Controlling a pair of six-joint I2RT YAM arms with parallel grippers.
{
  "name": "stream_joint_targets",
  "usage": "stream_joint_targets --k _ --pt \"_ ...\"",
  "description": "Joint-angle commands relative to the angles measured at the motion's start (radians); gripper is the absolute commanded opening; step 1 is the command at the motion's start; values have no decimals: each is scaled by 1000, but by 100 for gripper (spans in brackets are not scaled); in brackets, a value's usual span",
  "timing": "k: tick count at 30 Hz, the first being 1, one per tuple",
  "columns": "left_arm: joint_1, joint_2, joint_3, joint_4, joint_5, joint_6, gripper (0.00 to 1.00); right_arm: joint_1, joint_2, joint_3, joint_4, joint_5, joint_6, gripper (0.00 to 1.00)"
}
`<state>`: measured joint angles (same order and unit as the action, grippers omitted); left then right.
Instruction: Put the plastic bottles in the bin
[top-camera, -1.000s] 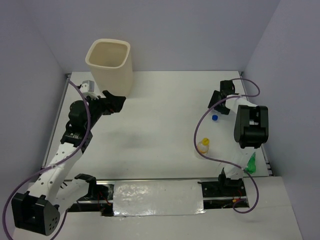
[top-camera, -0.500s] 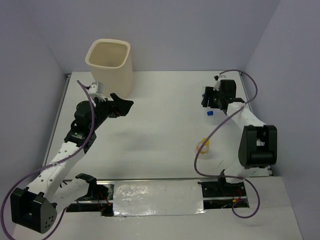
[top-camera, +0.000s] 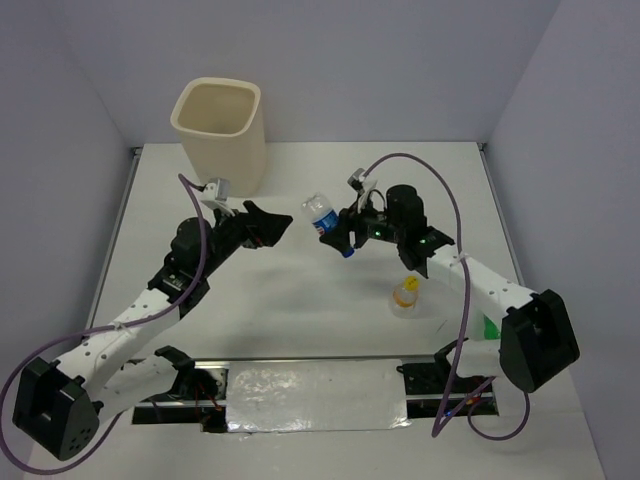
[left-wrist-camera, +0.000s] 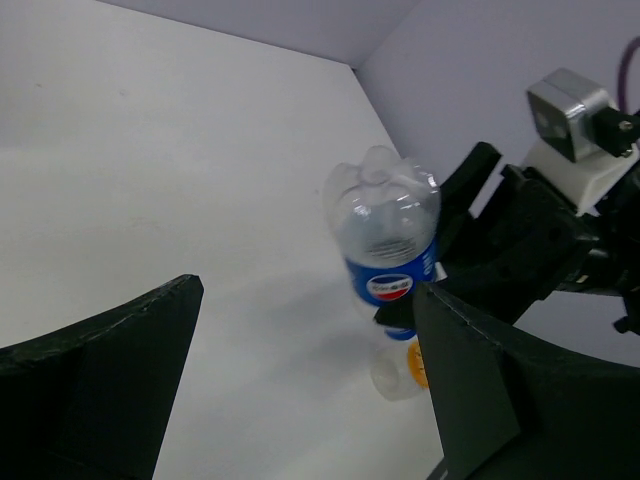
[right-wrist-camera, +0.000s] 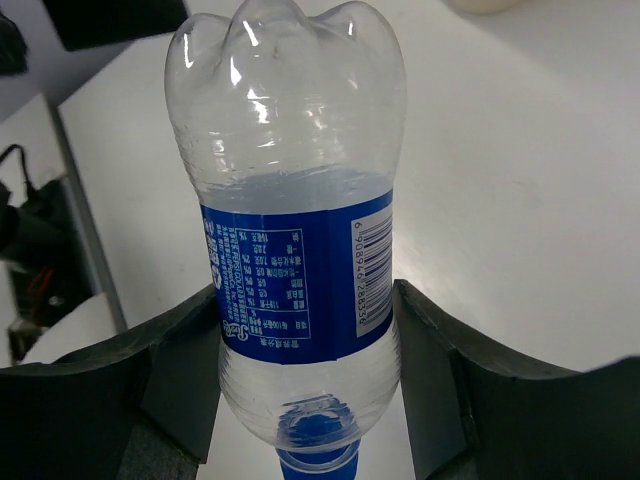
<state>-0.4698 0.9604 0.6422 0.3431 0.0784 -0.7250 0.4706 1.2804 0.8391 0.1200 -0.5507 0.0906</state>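
Your right jaws are pinching the blue bottle (right-wrist-camera: 290, 150) by its label, cap end toward the wrist. The right wrist cam gives you that close up, right gripper (right-wrist-camera: 307, 290) fingers on both sides. Left jaws are spread wide, nothing in them. On the left wrist cam the left gripper (left-wrist-camera: 307, 285) faces the bottle's base, with the orange-cap bottle (left-wrist-camera: 405, 368) peeking out behind. Only the top cam gets the whole bin (top-camera: 235, 150), far back left, well apart from both.
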Motion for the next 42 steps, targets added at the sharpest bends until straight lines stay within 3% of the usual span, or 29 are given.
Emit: stream_joint_targets --k 1,12,14,15,17,18,20,23,24,29,33,37,42 --pt "-46 21 10 143 1 -19 99 66 23 14 162 -58 92 34" --pt "-124 170 94 120 -57 58 99 180 105 49 296 -155 166 33" --pt "-125 187 108 116 -42 62 91 180 91 28 322 -146 184 33" --pt "-125 189 109 125 -36 62 75 180 86 23 328 -144 182 34" --pt "-125 179 100 142 -49 47 57 180 73 17 316 -132 170 37" --pt "-125 173 96 155 -54 48 47 180 68 15 293 -112 166 50" --pt "-125 163 88 180 -65 62 41 180 57 11 271 -85 155 63" --pt "-124 152 120 157 -113 87 28 172 33 11 231 -37 132 98" --pt "-125 156 135 145 -126 99 23 168 22 12 212 -25 121 100" --pt "-109 208 309 -8 -202 202 23 85 -19 -1 161 87 150 100" --pt "-37 239 390 -10 -172 237 22 -70 -62 -73 222 31 251 100" --pt "138 317 555 -13 -49 233 19 -182 -136 -120 204 37 249 100" --pt "284 451 746 -36 -26 263 19 -211 -202 -72 34 219 133 100"
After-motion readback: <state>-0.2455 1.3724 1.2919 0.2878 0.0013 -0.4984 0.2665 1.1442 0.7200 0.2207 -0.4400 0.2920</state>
